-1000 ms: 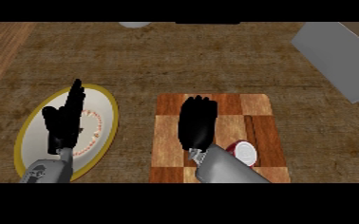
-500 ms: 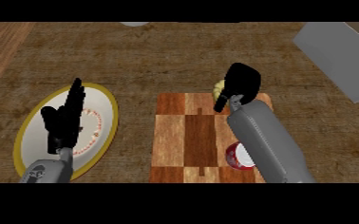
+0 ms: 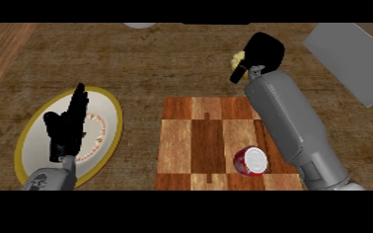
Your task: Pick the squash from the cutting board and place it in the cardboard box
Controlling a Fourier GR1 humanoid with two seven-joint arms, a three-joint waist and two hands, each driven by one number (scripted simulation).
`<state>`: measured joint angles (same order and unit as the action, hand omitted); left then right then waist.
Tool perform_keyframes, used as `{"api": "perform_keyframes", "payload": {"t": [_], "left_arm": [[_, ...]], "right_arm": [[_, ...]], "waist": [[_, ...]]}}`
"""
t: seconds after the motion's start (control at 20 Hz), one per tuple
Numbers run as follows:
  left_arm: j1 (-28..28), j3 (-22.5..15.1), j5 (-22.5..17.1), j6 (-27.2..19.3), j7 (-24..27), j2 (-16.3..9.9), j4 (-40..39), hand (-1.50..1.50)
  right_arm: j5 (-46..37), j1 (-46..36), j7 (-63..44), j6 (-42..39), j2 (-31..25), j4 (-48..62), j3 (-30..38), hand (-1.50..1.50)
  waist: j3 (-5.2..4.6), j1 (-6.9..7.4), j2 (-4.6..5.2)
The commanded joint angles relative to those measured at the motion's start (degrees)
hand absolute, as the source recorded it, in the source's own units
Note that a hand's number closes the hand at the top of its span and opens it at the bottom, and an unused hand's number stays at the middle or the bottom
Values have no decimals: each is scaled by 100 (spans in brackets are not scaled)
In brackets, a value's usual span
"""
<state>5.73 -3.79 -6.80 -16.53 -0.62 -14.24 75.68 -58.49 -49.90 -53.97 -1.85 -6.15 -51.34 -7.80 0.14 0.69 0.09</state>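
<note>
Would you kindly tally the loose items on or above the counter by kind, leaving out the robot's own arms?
Plates: 1, the gold-rimmed plate under the left hand
Cutting boards: 1, the wooden cutting board
Cans: 1, the red can on the board
Squashes: 1, the yellow squash in the right hand
Boxes: 1, the grey box
Total: 5

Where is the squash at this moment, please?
In the head view, the yellow squash is off the cutting board, in the right hand, above the counter beyond the board's far right corner.
</note>
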Motion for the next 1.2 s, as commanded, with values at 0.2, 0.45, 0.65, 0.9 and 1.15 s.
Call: {"api": "perform_keyframes", "payload": {"t": [0.2,0.45,0.65,0.9,1.15], "left_arm": [[-290,-52,98,-125,11,188,67,0],[-98,19,138,-56,-157,140,112,0],[-140,145,100,67,3,88,-82,0],[16,45,300,-81,-10,303,-138,0],[-29,151,248,30,36,278,-93,0]], "right_arm": [[-337,-942,-972,-495,-161,-1375,75,150],[-435,-708,-771,-715,-770,-1815,426,150],[-517,-638,-681,-1309,-1262,-2209,527,150],[-600,-521,-171,-982,-1744,-2138,909,150],[-383,-384,757,-133,-2177,-1209,1535,150]], "waist": [[-17,-91,-60],[-15,-90,-28],[-16,-126,-35],[-15,-75,-16],[-13,-22,8]]}}
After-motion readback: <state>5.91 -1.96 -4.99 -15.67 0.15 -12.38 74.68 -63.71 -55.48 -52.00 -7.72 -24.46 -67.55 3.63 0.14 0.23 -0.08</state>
